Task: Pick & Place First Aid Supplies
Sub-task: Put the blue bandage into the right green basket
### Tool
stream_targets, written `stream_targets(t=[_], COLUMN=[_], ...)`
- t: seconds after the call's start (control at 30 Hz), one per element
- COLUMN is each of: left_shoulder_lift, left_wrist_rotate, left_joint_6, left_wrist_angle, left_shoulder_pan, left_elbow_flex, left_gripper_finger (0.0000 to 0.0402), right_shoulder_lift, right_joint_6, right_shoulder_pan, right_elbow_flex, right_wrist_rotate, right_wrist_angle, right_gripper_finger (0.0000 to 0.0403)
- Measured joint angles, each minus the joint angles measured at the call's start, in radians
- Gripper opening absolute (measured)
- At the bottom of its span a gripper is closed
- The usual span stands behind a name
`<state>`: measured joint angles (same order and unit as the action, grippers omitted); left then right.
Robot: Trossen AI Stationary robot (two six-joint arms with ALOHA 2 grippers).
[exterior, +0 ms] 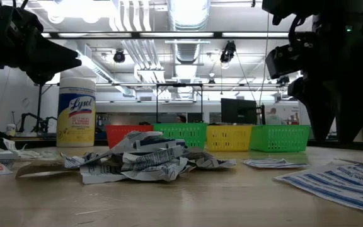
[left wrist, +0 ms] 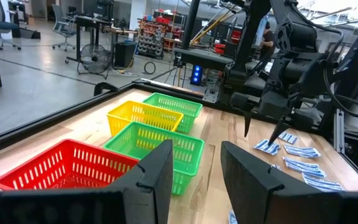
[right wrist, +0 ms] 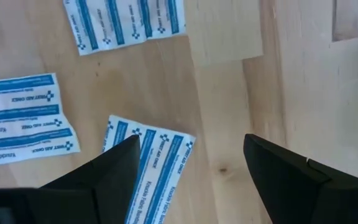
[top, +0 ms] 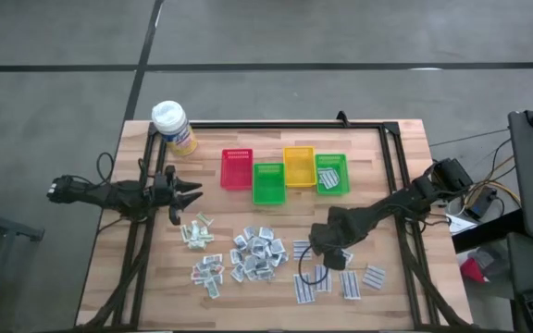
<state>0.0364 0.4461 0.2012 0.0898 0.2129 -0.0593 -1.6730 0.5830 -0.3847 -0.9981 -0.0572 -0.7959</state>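
**First aid supplies: lining up on a blue-striped strip**

The first aid supplies (top: 259, 252) lie loose on the bench (top: 387, 166), in piles in front of the row of coloured bins; one green bin (top: 331, 173) already holds a few. The blue-striped strips (top: 315, 280) are spread flat at the right-hand end, under the right tool (right wrist: 188, 165). That tool hangs just above the bench with its fingers wide apart, empty, and one strip (right wrist: 148, 168) sits partly beneath one finger rather than centred in the gap.

To do this well, I would shift the right tool so the strip's narrow width falls squarely between the fingers, then descend until the tips touch wood. The strips look thin and flat, so a shallow approach would likely slide over them.

The left tool (left wrist: 191, 177) waits near the yellow bottle (top: 174, 127), fingers parted and holding nothing.
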Motion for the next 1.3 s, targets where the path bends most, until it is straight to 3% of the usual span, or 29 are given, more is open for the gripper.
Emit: stream_targets(t=[0.63, 1.3], left_shoulder_lift=[0.0, 0.0], left_wrist_rotate=[0.0, 0.0], left_joint_6=[0.0, 0.001], left_wrist_angle=[0.0, 0.0], left_shoulder_pan=[0.0, 0.0], left_elbow_flex=[0.0, 0.0], left_gripper_finger=[0.0131, 0.0131], right_shoulder_lift=[0.0, 0.004], right_joint_6=[-0.003, 0.072], right_shoulder_pan=[0.0, 0.0], right_elbow_flex=[0.093, 0.15], right_wrist_rotate=[0.005, -0.003], right_wrist_angle=[0.078, 0.144], right_gripper_finger=[0.0263, 0.0182])
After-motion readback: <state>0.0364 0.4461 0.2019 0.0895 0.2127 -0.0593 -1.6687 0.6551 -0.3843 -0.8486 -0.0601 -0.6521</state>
